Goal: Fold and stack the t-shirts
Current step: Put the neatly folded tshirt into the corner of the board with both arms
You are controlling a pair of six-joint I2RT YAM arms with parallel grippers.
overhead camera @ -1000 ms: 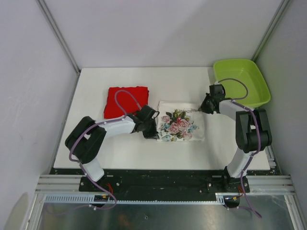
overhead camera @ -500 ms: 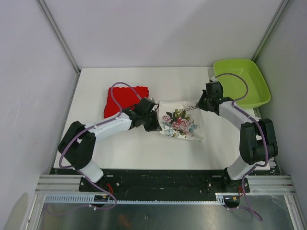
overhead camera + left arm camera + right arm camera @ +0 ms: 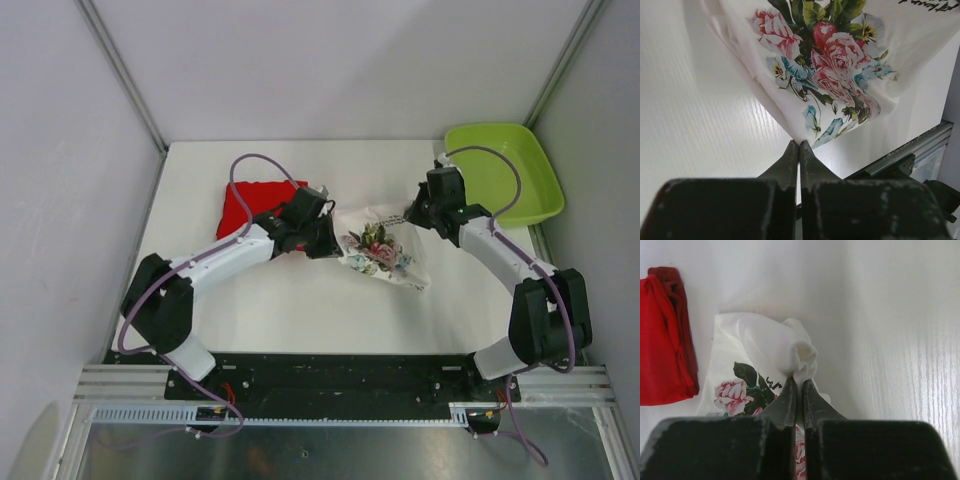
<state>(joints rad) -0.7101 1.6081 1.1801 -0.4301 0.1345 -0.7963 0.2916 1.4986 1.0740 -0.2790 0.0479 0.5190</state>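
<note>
The white t-shirt with the flower print [image 3: 380, 248] hangs lifted between both grippers, above the table's middle. My left gripper [image 3: 330, 243] is shut on its left corner; in the left wrist view the print [image 3: 830, 65] hangs past the closed fingertips [image 3: 799, 146]. My right gripper [image 3: 412, 218] is shut on a bunched white fold [image 3: 802, 357] at the shirt's far right edge. The red t-shirt [image 3: 252, 205] lies folded on the table at the left, partly behind my left arm; it also shows in the right wrist view [image 3: 662, 340].
A lime-green plastic tray [image 3: 505, 172] stands at the table's back right corner, just behind my right arm. The white table [image 3: 300, 310] ends at a metal rail [image 3: 900, 160] in front.
Both grippers have moved up and away from the bases, lifting the white t-shirt off the table. It now hangs and slants, closer to the red t-shirt.
</note>
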